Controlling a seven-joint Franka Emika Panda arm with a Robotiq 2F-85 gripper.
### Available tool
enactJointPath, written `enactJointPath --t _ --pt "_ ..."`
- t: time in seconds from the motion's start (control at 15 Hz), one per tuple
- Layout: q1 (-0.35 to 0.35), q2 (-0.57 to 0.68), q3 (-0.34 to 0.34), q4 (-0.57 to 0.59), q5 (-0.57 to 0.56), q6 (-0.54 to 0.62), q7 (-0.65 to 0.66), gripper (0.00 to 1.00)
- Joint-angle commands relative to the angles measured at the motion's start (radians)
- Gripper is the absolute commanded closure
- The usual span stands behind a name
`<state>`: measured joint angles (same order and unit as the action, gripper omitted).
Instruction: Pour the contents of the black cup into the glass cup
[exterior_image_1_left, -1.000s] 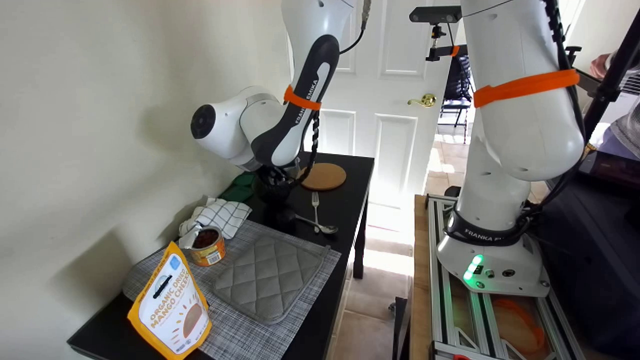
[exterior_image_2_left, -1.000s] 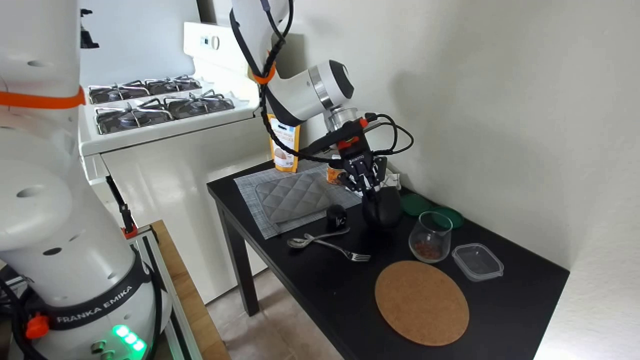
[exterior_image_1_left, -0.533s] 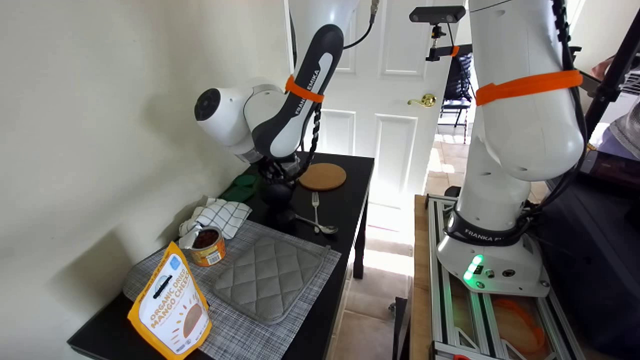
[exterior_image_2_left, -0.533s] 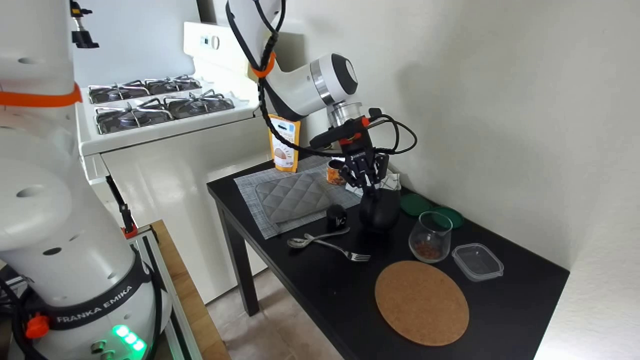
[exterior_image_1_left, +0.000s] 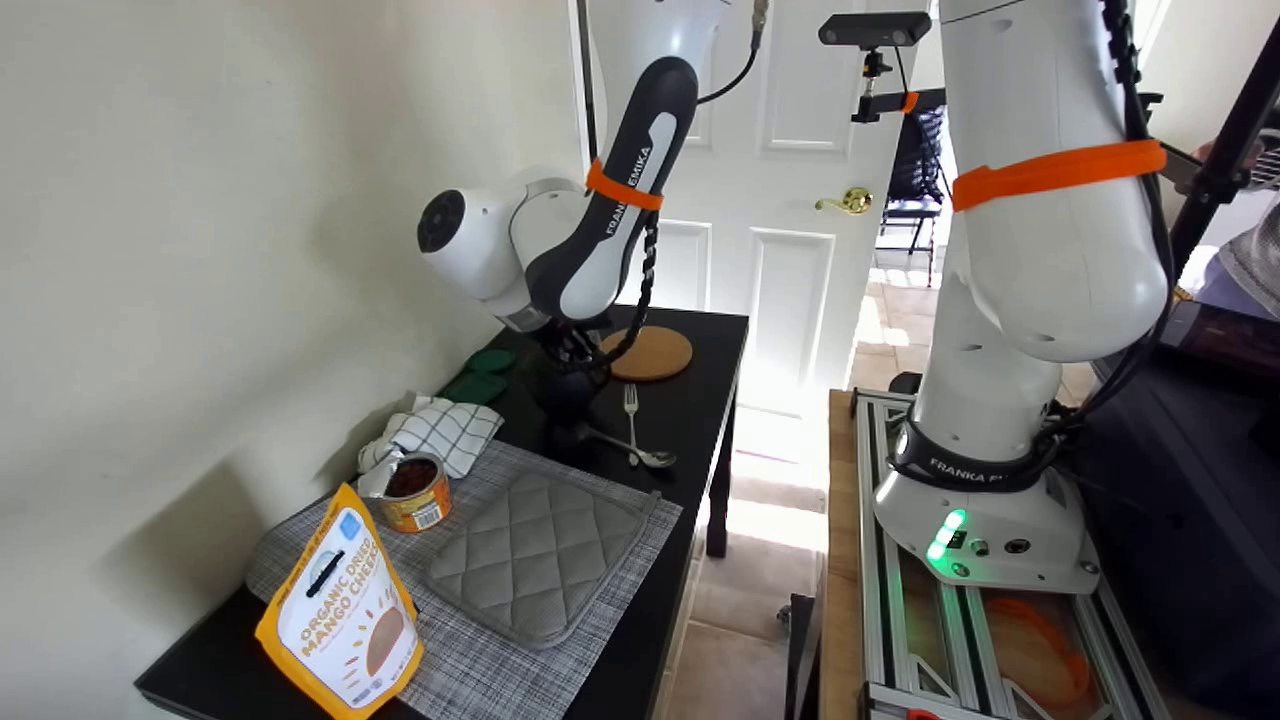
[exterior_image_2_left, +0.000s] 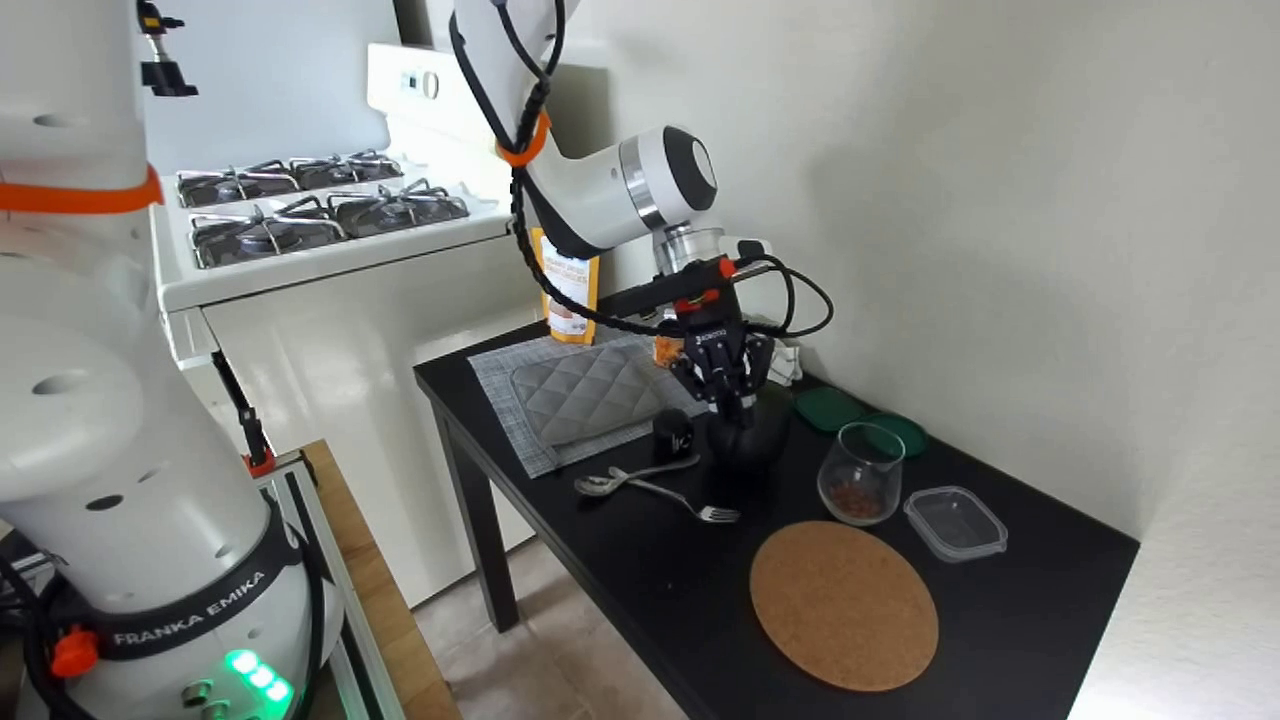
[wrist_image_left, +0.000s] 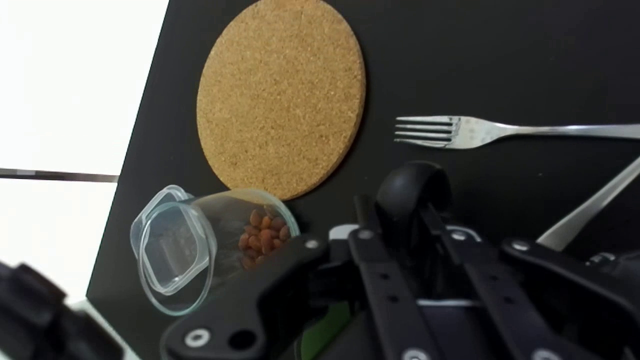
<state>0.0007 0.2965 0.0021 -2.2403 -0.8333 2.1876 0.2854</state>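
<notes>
Because the black cup (exterior_image_2_left: 752, 440) is gripped in the closed tool (wrist_image_left: 400, 212), apparently by its handle (wrist_image_left: 415, 190), its mouth is presumably left free for pouring, though its inside is hidden. Brown nuts (wrist_image_left: 262, 235) are seen in the glass cup (exterior_image_2_left: 862, 458), placed at about four o'clock from the black one in an exterior view, so the pour is judged partly done. With the black cup held low, a setting-down on the surface (exterior_image_2_left: 1020, 620) may be intended; contact cannot be told. Space is narrowed by a small black object (exterior_image_2_left: 672, 434) at nine o'clock, the fork (exterior_image_2_left: 714, 514) towards seven and green lids (exterior_image_2_left: 828, 410) past two
</notes>
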Motion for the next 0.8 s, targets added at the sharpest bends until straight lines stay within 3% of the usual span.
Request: enactJointPath --t 0.0,0.13,0.2,0.27,0.4,0.73 --pt "0.002 -0.009 -0.016 -0.042 0.040 0.001 -0.019 0.94" --pt "0.006 -0.008 -0.024 -0.048 0.036 -0.007 -0.003 0.94" --pt "0.006 -0.007 -0.028 -0.046 0.036 -0.011 0.001 0.85" --pt "0.005 -0.008 -0.030 -0.046 0.041 -0.010 0.002 0.54" --pt "0.006 -0.014 -0.035 -0.045 0.046 -0.015 0.004 0.50" --pt "0.009 -0.025 -0.040 -0.050 0.055 -0.033 0.001 0.12"
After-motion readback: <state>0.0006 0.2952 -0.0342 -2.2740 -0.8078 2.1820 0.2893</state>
